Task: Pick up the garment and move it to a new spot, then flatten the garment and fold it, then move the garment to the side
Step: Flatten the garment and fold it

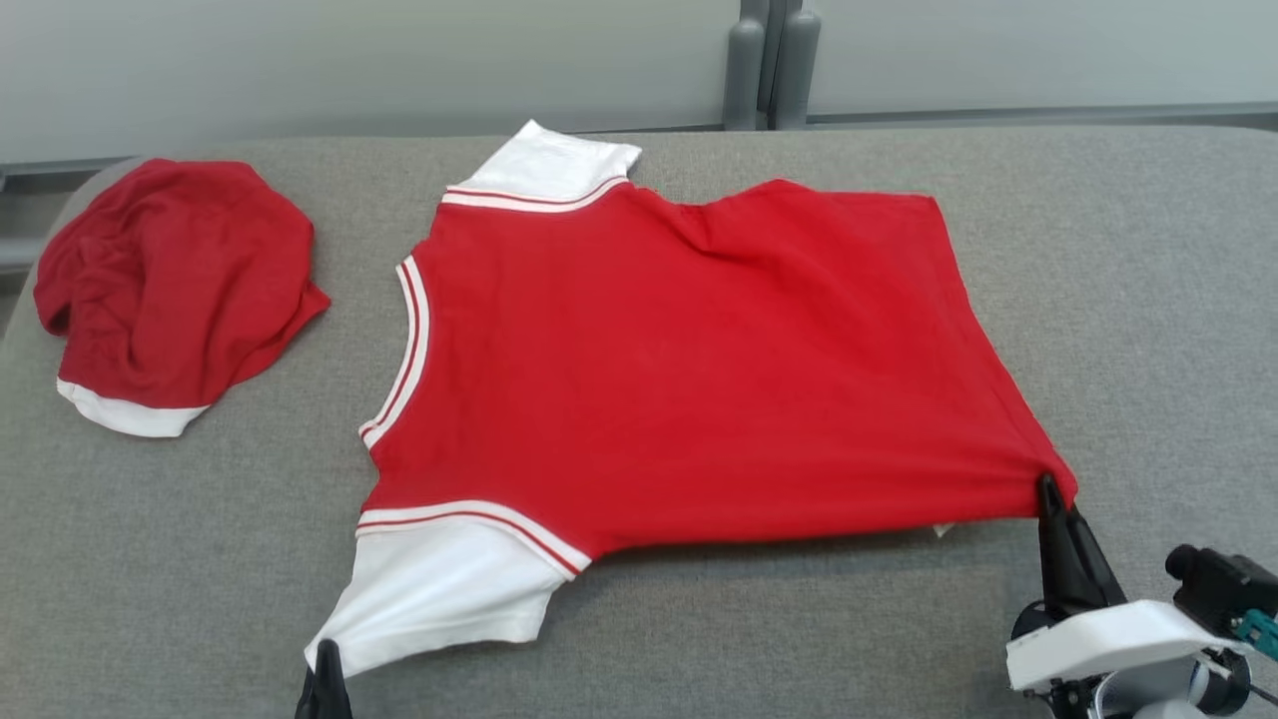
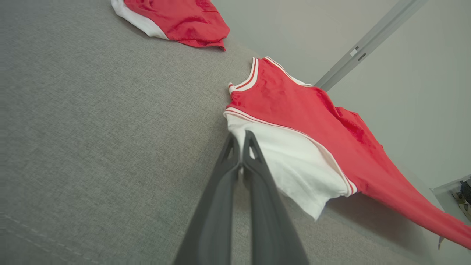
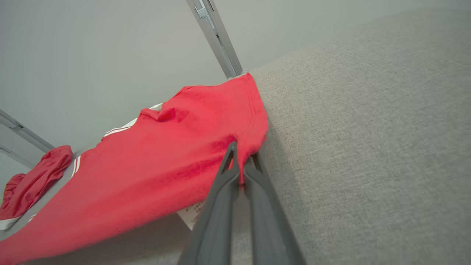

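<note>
The garment (image 1: 679, 359) is a red T-shirt with white sleeves and white-striped trim, spread across the grey padded table (image 1: 1148, 300), collar to the left. Its near edge hangs lifted off the surface. My left gripper (image 1: 324, 664) is shut on the white near sleeve (image 2: 290, 162), seen up close as left gripper (image 2: 241, 138). My right gripper (image 1: 1048, 489) is shut on the red hem corner at the near right, and the right wrist view shows the right gripper (image 3: 241, 151) pinching the red cloth (image 3: 165, 162).
A second red garment (image 1: 170, 290) with a white edge lies crumpled at the table's far left, also visible as second garment (image 2: 176, 18). A pale wall with grey posts (image 1: 769, 65) stands behind the table. Bare grey surface lies right of the shirt.
</note>
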Robot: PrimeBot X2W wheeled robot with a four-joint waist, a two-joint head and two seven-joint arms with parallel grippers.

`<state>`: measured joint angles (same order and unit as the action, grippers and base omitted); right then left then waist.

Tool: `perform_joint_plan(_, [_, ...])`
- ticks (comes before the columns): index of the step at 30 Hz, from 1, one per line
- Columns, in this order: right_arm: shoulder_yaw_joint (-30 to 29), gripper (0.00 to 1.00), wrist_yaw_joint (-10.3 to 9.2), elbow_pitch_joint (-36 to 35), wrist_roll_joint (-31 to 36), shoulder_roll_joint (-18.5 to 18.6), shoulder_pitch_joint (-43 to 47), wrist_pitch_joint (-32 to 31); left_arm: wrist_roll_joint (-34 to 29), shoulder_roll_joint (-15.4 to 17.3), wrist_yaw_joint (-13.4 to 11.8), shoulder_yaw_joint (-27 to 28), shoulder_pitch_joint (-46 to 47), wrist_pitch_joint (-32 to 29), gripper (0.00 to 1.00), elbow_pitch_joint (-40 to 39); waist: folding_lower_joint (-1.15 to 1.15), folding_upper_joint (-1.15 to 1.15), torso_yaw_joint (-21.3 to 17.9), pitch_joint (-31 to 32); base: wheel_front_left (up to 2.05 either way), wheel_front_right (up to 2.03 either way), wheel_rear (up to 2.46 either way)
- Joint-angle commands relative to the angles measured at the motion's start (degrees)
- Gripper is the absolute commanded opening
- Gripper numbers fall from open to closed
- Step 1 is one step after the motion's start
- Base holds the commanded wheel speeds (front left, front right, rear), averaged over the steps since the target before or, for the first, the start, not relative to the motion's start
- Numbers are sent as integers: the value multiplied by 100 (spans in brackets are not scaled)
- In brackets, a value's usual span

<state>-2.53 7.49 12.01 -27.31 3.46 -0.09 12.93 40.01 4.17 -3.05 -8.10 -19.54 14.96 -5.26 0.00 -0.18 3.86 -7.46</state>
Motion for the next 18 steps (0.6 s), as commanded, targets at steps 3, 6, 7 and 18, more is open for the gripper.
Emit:
perform_joint_plan(3, [-44,0,0,-278,-44,-21,394,-109,-62,-26,-72,39,-288,30,0,-192,0,18,-51,179,0,0,0])
perform_joint_plan(6, [-76,0,0,-473,-70,-42,644,-210,-104,-8,-108,22,-422,25,0,-324,0,18,-111,218,0,0,0])
perform_joint_plan(7, [-91,0,0,-528,-65,-44,716,-240,-115,7,-111,13,-465,17,0,-347,0,18,-135,229,0,0,0])
perform_joint_plan(18, [130,0,0,-392,-244,-49,752,-393,-119,45,51,-67,-288,2,0,-212,0,18,-287,367,0,0,0])
